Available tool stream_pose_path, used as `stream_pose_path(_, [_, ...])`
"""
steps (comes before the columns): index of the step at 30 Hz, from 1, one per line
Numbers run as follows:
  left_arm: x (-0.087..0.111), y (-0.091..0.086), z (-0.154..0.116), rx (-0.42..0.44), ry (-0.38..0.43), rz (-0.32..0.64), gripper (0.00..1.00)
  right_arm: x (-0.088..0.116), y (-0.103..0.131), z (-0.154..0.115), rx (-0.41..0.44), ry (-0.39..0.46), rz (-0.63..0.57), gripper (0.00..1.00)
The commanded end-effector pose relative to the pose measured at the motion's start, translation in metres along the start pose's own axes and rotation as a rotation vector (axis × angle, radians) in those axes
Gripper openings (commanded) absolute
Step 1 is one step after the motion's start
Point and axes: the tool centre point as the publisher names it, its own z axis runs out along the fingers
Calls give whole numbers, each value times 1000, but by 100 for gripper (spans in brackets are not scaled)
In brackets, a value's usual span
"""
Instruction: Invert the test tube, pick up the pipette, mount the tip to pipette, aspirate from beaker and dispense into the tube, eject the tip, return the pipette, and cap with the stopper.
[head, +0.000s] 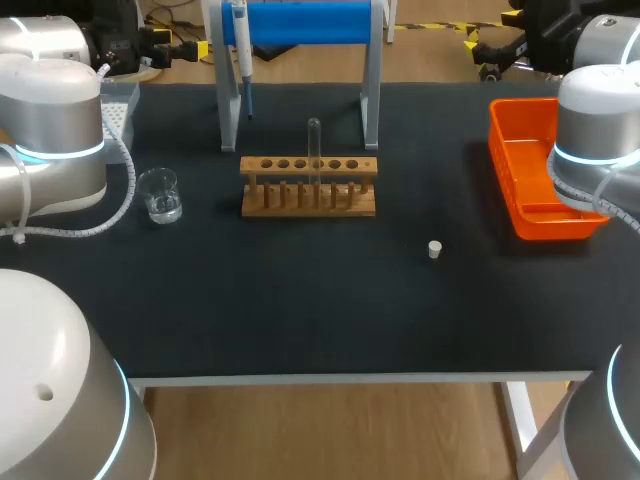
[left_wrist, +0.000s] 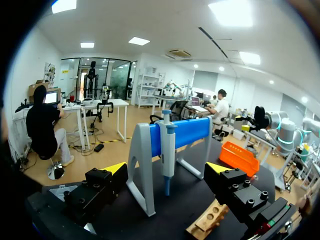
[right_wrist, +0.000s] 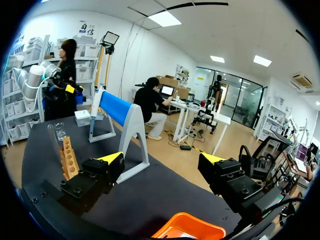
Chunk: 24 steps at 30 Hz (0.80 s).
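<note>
Left tool (left_wrist: 166, 168), right tool (right_wrist: 162, 158): spread wide.

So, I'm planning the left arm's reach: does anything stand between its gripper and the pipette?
Nothing visible does. The open left gripper faces the pipette hanging on the blue stand, with only bare table between; the wooden rack sits low beside one finger, off that line.

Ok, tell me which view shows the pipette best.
The left wrist view: the pipette hangs on the blue stand, whole, ahead of the left gripper. The head view cuts off its top. In the right wrist view it is just a white upright at the far end of the stand.
</note>
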Motion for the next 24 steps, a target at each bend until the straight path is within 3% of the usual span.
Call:
stream_pose_path(1, [0,1,1,2,-3,0,100,-1,0,0,3,2,0,100])
stream_pose_path(14, [0,1,1,2,-3,0,100,-1,0,0,3,2,0,100])
stream_pose_path(24, [0,1,1,2,-3,0,100,77,-7,-9,-47,219,-102,100])
